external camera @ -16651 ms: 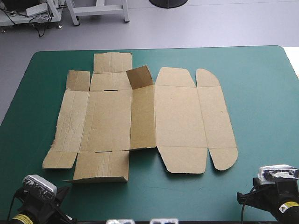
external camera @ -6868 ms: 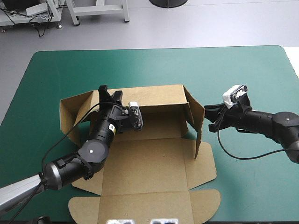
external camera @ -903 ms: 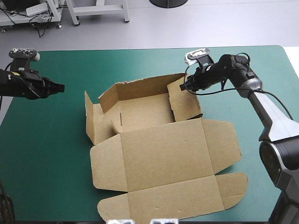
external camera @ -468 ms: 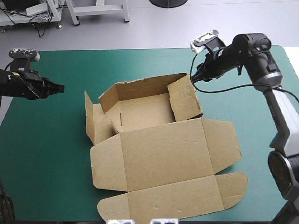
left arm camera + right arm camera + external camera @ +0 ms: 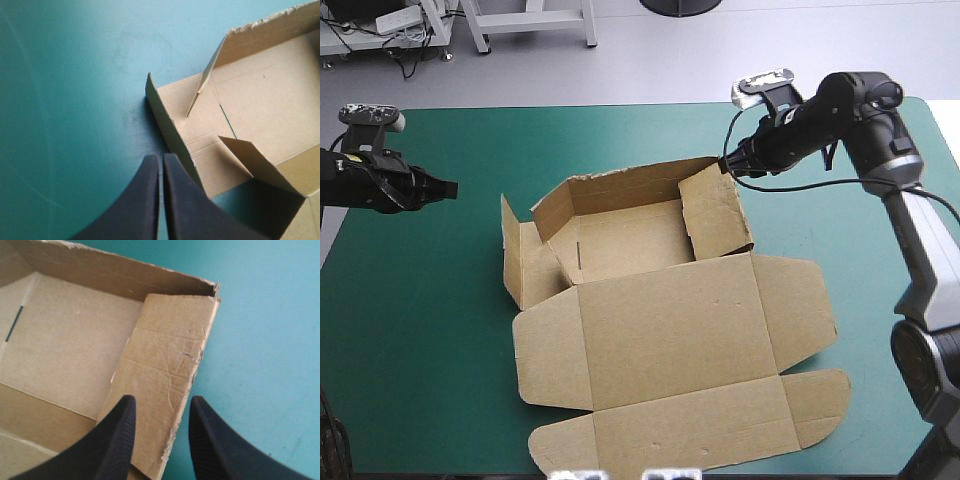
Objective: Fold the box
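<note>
The brown box lies mid-table as a half-formed tray, its lid flat toward the near edge. The back wall stands up, the right wall leans inward, and the left flaps splay outward. My right gripper hovers open at the tray's far right corner; in its wrist view the gripper straddles the right wall and its outer edge. My left gripper hangs shut over bare cover, well left of the box. In the left wrist view the gripper points at the box's left flaps.
Teal-green cover lies bare to the left of the box and on its right. A strip of cover separates the back wall from the table's far edge. The lid's tip flaps reach close to the near edge.
My right gripper pulled up and away from the right wall toward the far right corner, then eased back slightly. The box has been folded from a nearly flat sheet into a half-formed tray, and my left arm has risen.
</note>
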### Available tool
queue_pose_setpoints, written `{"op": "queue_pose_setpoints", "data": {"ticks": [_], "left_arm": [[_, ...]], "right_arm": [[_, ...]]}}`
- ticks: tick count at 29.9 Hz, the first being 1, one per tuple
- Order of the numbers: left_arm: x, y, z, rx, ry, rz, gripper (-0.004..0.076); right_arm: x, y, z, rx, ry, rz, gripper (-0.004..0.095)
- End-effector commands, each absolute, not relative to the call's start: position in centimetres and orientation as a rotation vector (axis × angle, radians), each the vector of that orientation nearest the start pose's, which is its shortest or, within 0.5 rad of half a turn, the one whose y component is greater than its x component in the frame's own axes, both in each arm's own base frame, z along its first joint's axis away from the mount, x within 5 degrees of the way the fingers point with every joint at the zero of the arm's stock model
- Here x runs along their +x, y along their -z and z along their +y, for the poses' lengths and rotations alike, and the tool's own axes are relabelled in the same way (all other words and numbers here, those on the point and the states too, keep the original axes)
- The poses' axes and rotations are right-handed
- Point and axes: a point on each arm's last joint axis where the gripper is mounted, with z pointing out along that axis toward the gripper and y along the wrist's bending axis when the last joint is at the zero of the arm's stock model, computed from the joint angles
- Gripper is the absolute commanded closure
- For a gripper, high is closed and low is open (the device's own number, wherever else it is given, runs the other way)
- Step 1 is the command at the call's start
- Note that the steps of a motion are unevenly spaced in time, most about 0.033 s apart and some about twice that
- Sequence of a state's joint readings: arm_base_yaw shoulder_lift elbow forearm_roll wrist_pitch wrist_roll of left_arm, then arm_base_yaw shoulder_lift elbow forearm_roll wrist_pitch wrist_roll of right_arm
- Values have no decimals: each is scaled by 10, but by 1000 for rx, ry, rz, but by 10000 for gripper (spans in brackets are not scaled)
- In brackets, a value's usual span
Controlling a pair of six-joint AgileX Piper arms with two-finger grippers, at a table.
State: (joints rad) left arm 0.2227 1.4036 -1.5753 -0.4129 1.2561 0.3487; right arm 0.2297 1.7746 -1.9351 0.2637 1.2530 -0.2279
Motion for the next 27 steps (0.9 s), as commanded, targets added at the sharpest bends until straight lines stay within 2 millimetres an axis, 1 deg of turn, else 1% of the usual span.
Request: {"op": "queue_pose_setpoints", "data": {"ticks": [1, 3, 6, 12, 17, 19, 20, 22, 25, 27], "left_arm": [[265, -440, 21, 160, 347, 2418, 713], [265, -440, 21, 160, 347, 2418, 715], [266, -440, 21, 159, 349, 2413, 715], [266, -441, 19, 156, 373, 2399, 715], [266, -441, 19, 157, 376, 2399, 732], [266, -441, 19, 157, 376, 2399, 734], [266, -441, 19, 157, 376, 2399, 734], [267, -442, 19, 154, 373, 2393, 734], [270, -444, 21, 139, 346, 2359, 734], [273, -445, 24, 124, 314, 2325, 734]], "right_arm": [[375, -391, 109, -583, -356, 2512, 583], [385, -375, 110, -587, -336, 2555, 583], [396, -358, 112, -597, -331, 2593, 580], [405, -341, 115, -596, -346, 2624, 580], [413, -323, 118, -599, -364, 2671, 589], [416, -315, 120, -593, -396, 2695, 648], [416, -313, 121, -590, -415, 2699, 720], [418, -310, 124, -581, -455, 2699, 925], [418, -313, 127, -555, -500, 2681, 913], [416, -323, 128, -531, -530, 2655, 913]]}}
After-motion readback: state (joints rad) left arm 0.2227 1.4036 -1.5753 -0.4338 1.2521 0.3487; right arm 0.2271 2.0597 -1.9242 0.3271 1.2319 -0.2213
